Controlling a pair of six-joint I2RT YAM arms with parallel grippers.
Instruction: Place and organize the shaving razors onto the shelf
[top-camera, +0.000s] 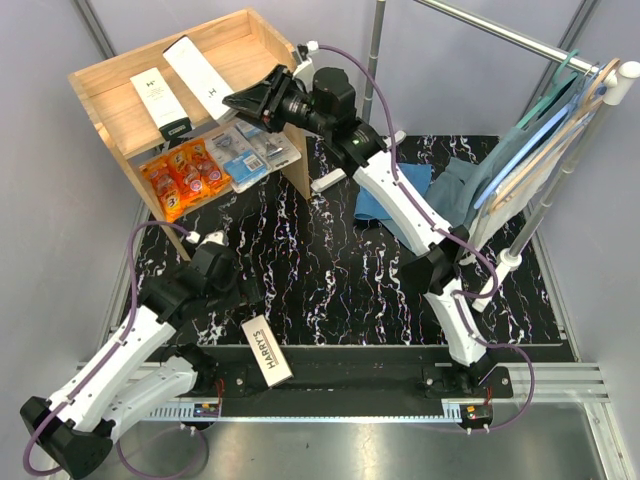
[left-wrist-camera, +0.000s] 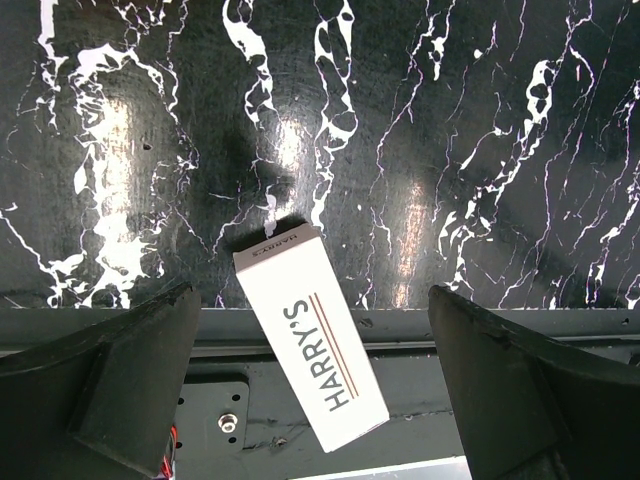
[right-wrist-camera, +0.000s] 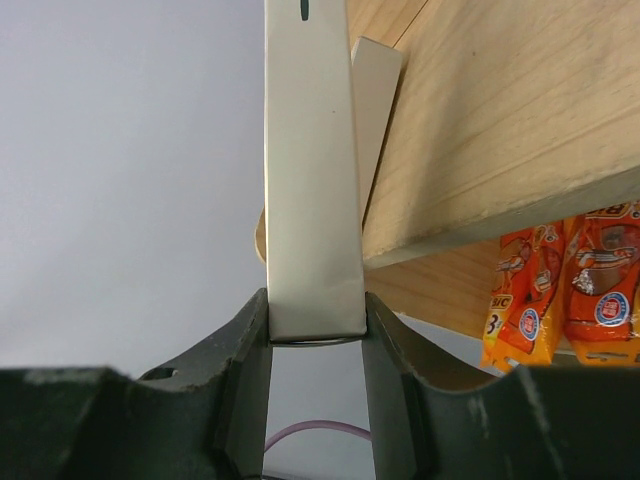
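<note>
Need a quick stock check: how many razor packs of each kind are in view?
White boxes: 3
Orange packs: 3, overlapping, so approximate
Blue packs: 2, overlapping, so approximate
Total: about 8

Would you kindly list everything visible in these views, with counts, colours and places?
Harry's boxes: three, white; two on the shelf's top level, one at the table's near edge.
Orange packs: several, orange; shelf's lower level, left.
Blister packs: at least two, blue and clear; lower level, right.
Shelf: one, light wood; table's far left.
Table: one, black marbled.
Cloths: at least two, blue; table's right side.
Clothes rack: one, metal; right, garments hanging.
Left arm: white and black; jaws open, holding nothing.
Right arm: white and black; jaws closed on one top-level box.
</note>
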